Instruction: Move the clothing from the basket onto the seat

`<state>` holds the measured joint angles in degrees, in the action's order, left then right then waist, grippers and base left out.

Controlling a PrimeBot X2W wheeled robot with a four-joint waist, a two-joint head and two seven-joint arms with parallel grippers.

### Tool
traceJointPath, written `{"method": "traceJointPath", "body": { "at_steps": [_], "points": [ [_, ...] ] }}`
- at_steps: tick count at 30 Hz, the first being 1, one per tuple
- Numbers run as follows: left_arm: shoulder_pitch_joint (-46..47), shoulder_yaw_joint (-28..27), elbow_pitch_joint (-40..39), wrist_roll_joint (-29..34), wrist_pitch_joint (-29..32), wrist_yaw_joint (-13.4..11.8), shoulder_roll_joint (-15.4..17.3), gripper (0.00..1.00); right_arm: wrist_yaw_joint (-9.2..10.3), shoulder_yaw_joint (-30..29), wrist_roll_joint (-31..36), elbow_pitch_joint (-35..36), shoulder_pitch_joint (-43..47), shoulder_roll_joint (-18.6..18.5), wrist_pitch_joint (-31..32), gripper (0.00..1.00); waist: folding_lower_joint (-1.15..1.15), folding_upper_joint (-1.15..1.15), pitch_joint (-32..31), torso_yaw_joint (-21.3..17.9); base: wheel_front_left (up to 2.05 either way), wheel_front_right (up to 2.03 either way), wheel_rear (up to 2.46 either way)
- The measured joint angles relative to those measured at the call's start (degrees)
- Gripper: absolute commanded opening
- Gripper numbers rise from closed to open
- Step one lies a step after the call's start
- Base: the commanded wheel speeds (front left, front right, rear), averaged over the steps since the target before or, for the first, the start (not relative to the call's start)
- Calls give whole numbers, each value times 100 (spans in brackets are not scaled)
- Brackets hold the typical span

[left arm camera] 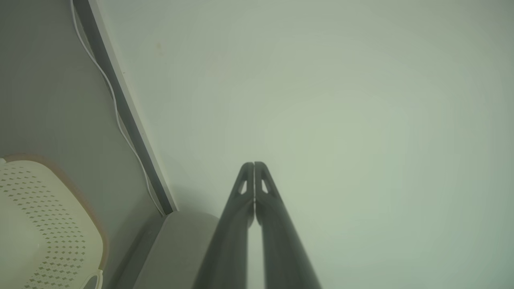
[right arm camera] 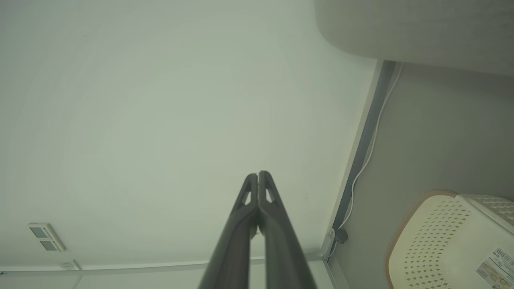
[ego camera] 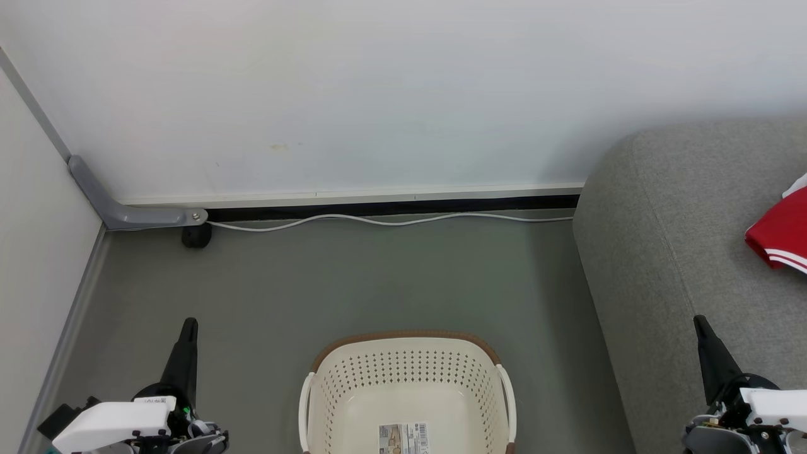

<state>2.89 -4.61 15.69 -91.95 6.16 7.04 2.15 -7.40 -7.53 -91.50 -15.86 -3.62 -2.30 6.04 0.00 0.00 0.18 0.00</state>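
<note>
Judging by the layout, the task looks at or v. near its end. The basket (ego camera: 410, 372), near centre on the floor (ego camera: 302, 284), shows a bare cream bottom w/ just a paper label (ego camera: 403, 438). There's no fabric in the part in view, though its near edge is cut off by the frame. Red clothing (ego camera: 782, 233) w/ white stripe trim lies on the seat (ego camera: 668, 221) at far right and runs off the frame edge, so how much is there can't be told. Next move, if any: check the basket's hidden near edge for leftovers; if none, there's nothing to pick & the arms can park. If smth is left, a gripper would need to open first, dip over the rim, pinch, lift clear & swing right to the seat. L gripper (ego camera: 189, 325) sits near left over the floor, well apart from the basket. Its wrist view shows the fingers pressed tip to tip, nothing betw. them, pointing at the wall. R gripper (ego camera: 698, 323) sits near right, by the seat's edge. Same story there: fingers closed together, empty, touching nothing as far as can be seen. A white cable (ego camera: 378, 221) runs along the far wall base, well clear of both.
</note>
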Motion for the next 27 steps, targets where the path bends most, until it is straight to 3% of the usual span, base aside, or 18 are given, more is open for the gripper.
{"method": "traceJointPath", "body": {
  "at_steps": [27],
  "points": [
    [0, -1, 0, -1, 13, 0, 0, 0, 0, 0, 0, 1, 0, 0, 0, 0, 0, 0, 0, 0, 0, 0, 0]
  ]
}}
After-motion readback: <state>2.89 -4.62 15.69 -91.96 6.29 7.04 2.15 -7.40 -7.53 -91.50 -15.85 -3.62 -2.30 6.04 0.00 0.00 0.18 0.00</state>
